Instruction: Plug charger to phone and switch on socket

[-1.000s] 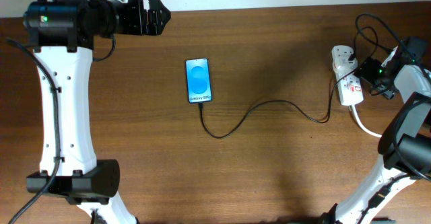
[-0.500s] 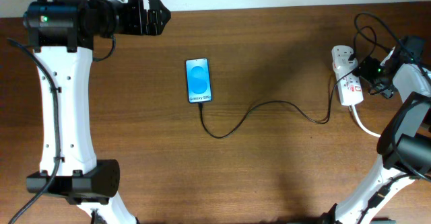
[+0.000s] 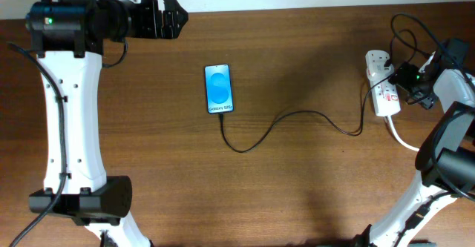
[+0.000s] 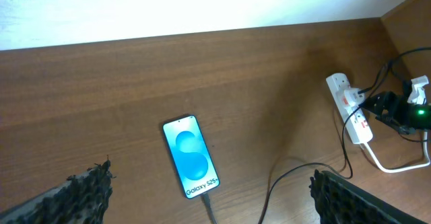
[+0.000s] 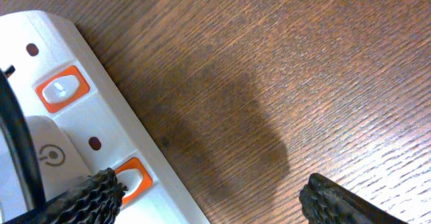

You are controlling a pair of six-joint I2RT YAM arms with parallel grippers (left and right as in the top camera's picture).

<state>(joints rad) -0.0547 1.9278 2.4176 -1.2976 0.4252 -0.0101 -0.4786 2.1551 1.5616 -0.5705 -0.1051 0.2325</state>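
Charger [image 3: 300,113]: thin black cable across the middle of the table [image 3: 312,195], running from the phone's near end toward the socket; its tip looks seated in the phone, judged from the overhead and left wrist views
Phone [image 3: 218,88]: flat, screen lit, left of centre toward the far edge; well apart from both grippers
Socket [image 3: 382,91]: white strip beside the right edge, near the far right corner
Left gripper [image 3: 180,17]: at the far left corner, fingers spread wide, empty
Right gripper [image 5: 209,200]: low over the socket, fingers spread wide, holding nothing
Switches: two orange rockers; upper switch [image 5: 62,89] clear of the fingers [image 5: 87,197], lower switch [image 5: 135,177] partly under one fingertip; on or off cannot be told
Step in hand: pressing the rocker, as judged
Method: confirm which rocker serves the charger's outlet; centre one fingertip on it; press straight down, since sideways force may slide the light strip; keep off the black cable
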